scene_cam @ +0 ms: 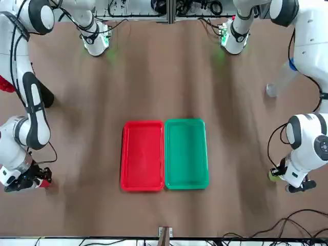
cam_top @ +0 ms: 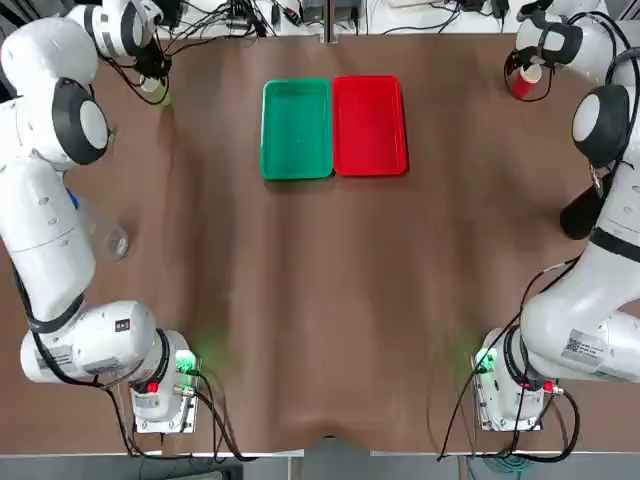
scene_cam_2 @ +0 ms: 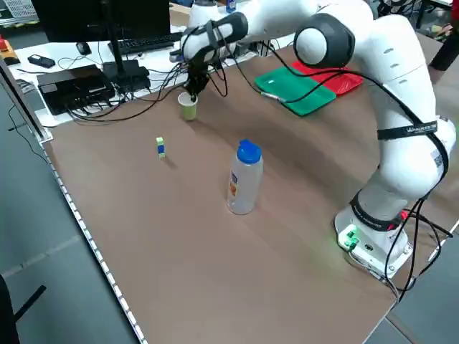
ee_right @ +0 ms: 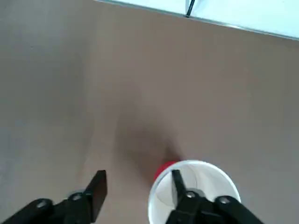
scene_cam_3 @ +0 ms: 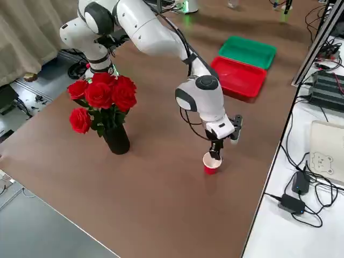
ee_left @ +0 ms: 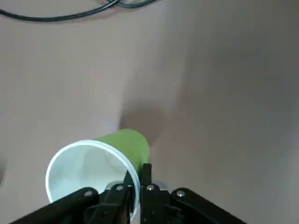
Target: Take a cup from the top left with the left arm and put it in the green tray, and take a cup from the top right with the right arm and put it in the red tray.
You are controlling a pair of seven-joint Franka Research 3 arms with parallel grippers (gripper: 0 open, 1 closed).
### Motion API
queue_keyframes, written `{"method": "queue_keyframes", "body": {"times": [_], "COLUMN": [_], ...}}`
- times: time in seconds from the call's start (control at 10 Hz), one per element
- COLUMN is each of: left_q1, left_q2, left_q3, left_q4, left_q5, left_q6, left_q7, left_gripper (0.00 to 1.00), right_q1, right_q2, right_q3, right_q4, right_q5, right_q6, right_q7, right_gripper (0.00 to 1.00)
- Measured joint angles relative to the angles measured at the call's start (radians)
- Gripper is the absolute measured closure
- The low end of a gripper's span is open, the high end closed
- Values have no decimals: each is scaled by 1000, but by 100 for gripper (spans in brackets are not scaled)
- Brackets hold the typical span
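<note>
Robotics lab, cabled benches, monitor (scene_cam_2: 72,18), keyboard (scene_cam_2: 143,44)

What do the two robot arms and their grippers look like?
The left arm and the right arm are bulky, rounded and white, with grey joint caps. Black cables run along them, and each base has green and red lights. The left gripper and right gripper are black, with thin flat fingers.

Overhead and front cameras face each other, both showing the green tray (cam_top: 296,130); wrist cameras look close at the table.
</note>
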Motion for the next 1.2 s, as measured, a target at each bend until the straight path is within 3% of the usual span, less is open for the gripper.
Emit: {"method": "queue_keyframes", "body": {"times": [0.2,0.4,0.7,1.0,1.2], "left_q1": [-86,-217,-371,-459,-531], "left_q2": [-56,-75,-84,-70,-28], "left_q3": [-6,-7,-9,-9,-9], "left_q4": [2,2,24,94,109], "left_q5": [0,0,-13,-28,-31], "left_q6": [-110,-150,-149,-137,-98], "left_q7": [-157,-371,-613,-778,-884], "left_gripper": [92,92,92,93,93], "right_q1": [0,0,0,-1,0], "right_q2": [1,1,1,0,0], "right_q3": [0,0,0,-4,2], "right_q4": [0,0,0,9,25], "right_q5": [-1,0,-1,-3,-1], "right_q6": [-3,-5,-18,-47,-110], "right_q7": [-12,-31,-43,-53,-54], "right_gripper": [52,64,76,95,96]}}
